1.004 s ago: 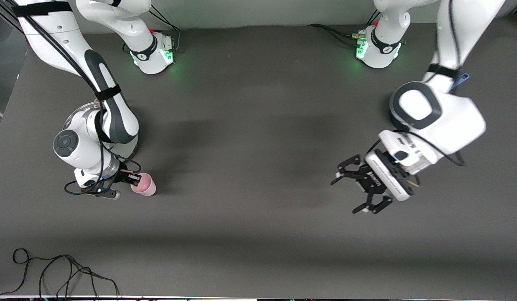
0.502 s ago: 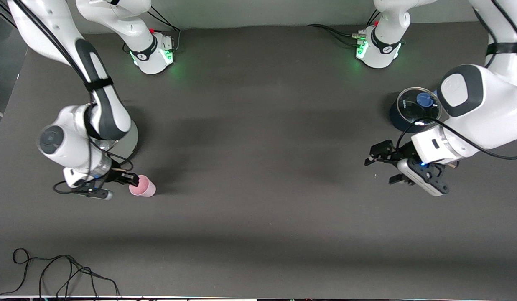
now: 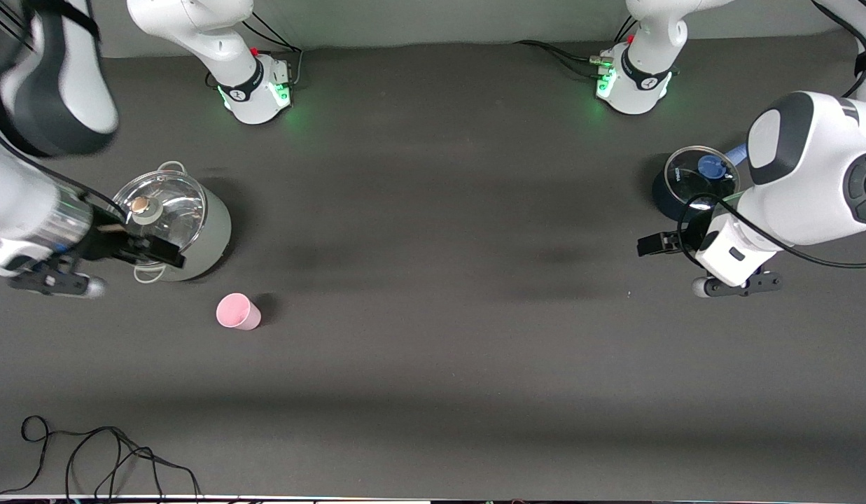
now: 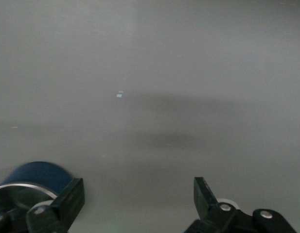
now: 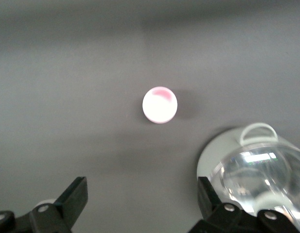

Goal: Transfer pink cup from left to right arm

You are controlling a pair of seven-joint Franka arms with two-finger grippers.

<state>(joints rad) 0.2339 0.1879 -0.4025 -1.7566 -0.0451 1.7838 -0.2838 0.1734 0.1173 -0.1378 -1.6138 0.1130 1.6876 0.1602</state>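
**Pink cup down at the right arm's end, both grippers empty**

Pink cup [image 3: 238, 311] stands upright and alone on the table [image 3: 433, 336], free of either arm. The right gripper [image 3: 128, 246] hangs with jaws wide over the lidded grey pot [image 3: 170, 227]; the cup sits near that pot, nearer the front camera. The left gripper [image 4: 139, 204], spread wide with nothing in it, waits beside the dark blue pot [image 3: 693, 183]. By my reckoning, the set-down looks complete.
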